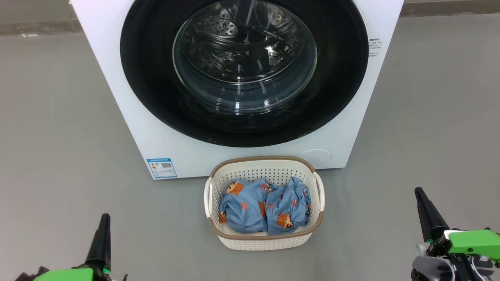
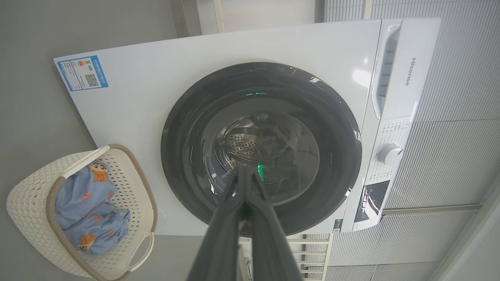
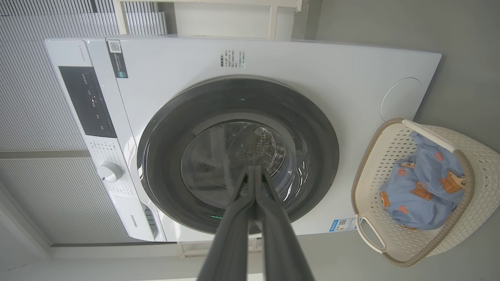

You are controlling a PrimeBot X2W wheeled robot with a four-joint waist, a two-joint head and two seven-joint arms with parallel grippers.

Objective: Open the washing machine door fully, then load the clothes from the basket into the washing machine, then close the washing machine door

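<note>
While pinched shut and empty, parked low: left tool (image 1: pixel 104 219) and right tool (image 1: pixel 421 197), well apart from the basket (image 1: pixel 265 242), between and ahead of both. Inside the basket, the clothes (image 1: pixel 261 207), bundled side by side. Just behind, on the floor (image 1: pixel 58 136), the washing machine (image 1: pixel 136 128) with the washing machine door (image 1: pixel 148 78) closed.

— Where have you got the rig today?

— I'd call it a laundry corner in a plain indoor room; I'm facing a white front-loading washing machine (image 1: pixel 195 156) that stands straight on a smooth grey floor (image 1: pixel 58 117); a basket (image 1: pixel 265 162) of clothes (image 1: pixel 250 207) sits on that floor just before it.

— Home or lab?

— I cannot tell; on the wrist cameras I see pale ribbed wall panels (image 2: pixel 461 97) behind the machine, its dial (image 2: pixel 390 154), and a blue label sticker (image 1: pixel 161 168) low on its front.
</note>
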